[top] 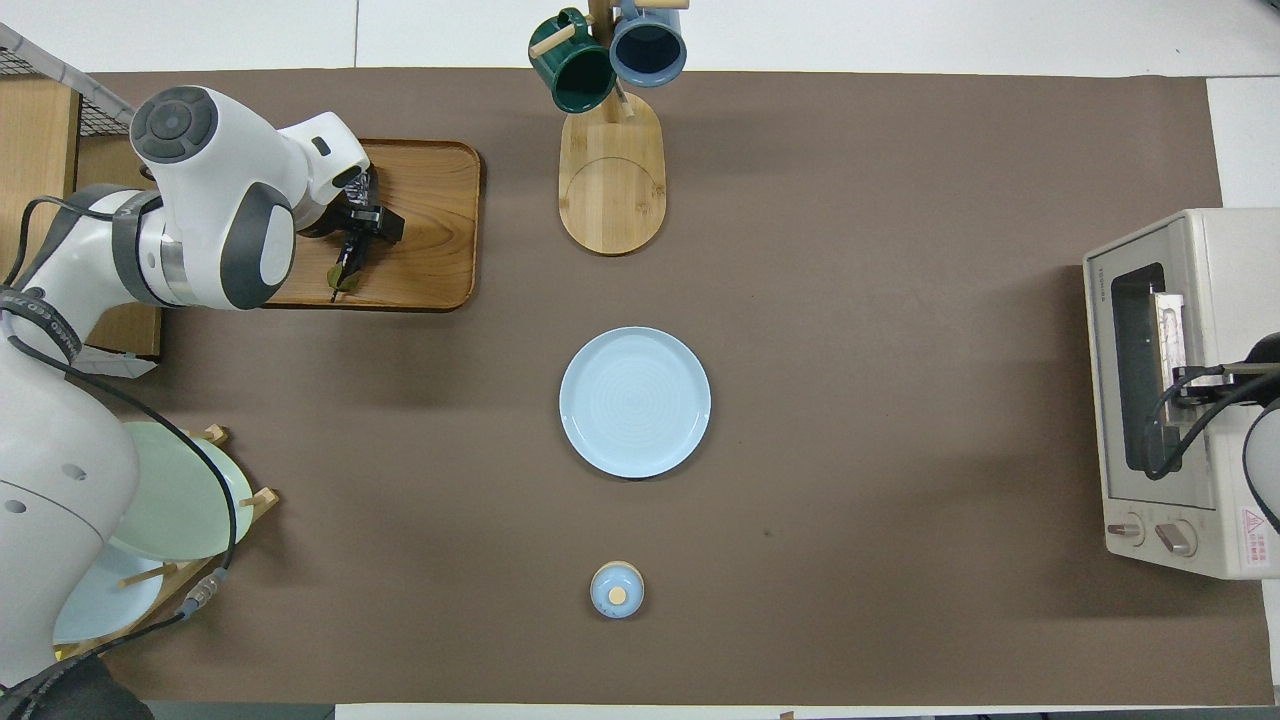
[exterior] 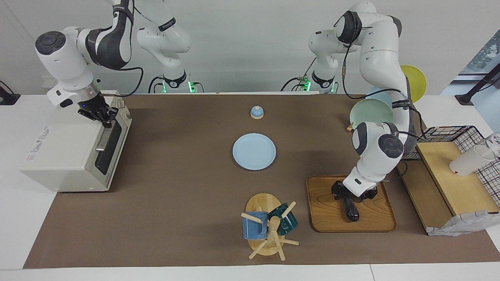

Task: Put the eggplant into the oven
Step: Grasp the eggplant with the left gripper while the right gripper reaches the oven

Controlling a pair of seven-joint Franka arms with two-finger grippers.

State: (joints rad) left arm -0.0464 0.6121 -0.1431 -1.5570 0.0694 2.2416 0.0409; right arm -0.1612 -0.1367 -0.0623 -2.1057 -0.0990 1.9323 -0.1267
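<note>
Straddling the eggplant (exterior: pixel 350 206), the left tool (exterior: pixel 349 194) is low over the wooden tray (exterior: pixel 330 212), its fingers either side of the eggplant's middle; I cannot tell whether they have clamped on it yet. That eggplant lies flat in the tray, alone there, its long axis running from the robots outward, the stem cap at the end nearer them. Beside the tray, toward the right arm's end of the counter (exterior: pixel 175 195), a mug rack (exterior: pixel 267 226) carries a blue mug and a green one. At that end the right tool (exterior: pixel 105 117) is clenched on the bar handle (exterior: pixel 103 137) of the oven (exterior: pixel 66 156), whose dark glass door is shut.
</note>
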